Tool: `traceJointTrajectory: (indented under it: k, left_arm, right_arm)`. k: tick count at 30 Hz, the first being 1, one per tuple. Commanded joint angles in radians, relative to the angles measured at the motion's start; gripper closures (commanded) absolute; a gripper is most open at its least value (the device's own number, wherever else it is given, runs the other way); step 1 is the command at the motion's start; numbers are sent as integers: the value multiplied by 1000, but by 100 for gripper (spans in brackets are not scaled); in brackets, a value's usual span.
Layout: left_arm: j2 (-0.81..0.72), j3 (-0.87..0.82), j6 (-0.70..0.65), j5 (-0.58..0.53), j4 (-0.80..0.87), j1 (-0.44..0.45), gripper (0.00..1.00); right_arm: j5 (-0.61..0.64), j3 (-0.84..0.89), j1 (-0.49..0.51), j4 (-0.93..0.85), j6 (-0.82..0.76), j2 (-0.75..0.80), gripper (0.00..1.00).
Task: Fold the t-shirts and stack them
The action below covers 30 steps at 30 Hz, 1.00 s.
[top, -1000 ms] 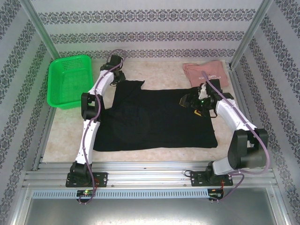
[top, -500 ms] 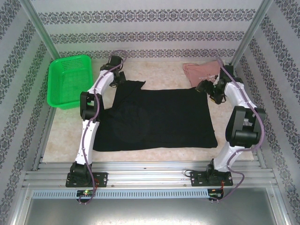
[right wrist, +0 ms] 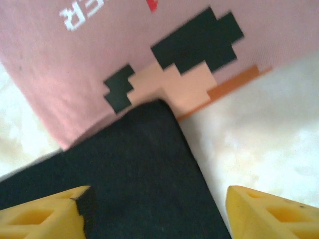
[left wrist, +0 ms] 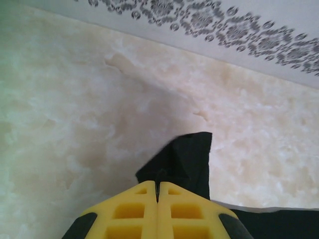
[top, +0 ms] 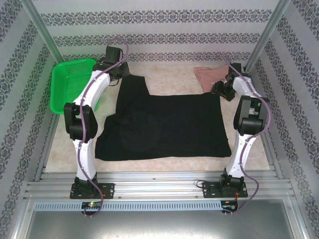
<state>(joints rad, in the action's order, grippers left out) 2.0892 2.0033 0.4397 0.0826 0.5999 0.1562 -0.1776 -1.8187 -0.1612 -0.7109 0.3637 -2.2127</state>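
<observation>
Top external view: my right forearm and wrist cover the near edge of the pink t-shirt (top: pixel 210 74), which lies at the far right of the table (top: pixel 172 74). Its print is too small to read from here. The black t-shirt (top: pixel 164 124) is spread flat across the middle of the table. Its far-left part is drawn into a narrow strip toward the far edge, beside the green mesh basket (top: pixel 75 87). The end of that strip is lost against my dark left wrist.

Left wrist view: the frame cuts off the finger bases. My left gripper (left wrist: pixel 157 188) has its yellow fingers pressed together with no gap. A corner of black cloth sticks out from between the tips, pinched. That corner is off the table.

Right wrist view: the pink tee's white lettering is cut off at the top edge, leaving a few upside-down letters. The dark blocky graphic is clear. My right gripper (right wrist: pixel 159 211) stands spread, with only its two yellow tips in frame. A corner of the black t-shirt lies between them, its point meeting the pink tee's edge. I cannot tell whether either tip touches cloth.
</observation>
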Motion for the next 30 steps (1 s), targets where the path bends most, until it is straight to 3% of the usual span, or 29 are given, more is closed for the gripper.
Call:
traceJointTrajectory:
  k: [1,23,30]
  left_arm:
    - [-41,-41,-33,7,-34,1,100]
    - [-65,-23,-96,11,7,-46,100]
    - [-67,1,-121,23,21,-53,100]
  right_arm:
    - [32,-79,0,-43,-4,-55,36]
    - [36,-179,-8,-38,18,-154,76]
    - [34,-151,-8,21,41,-102,100]
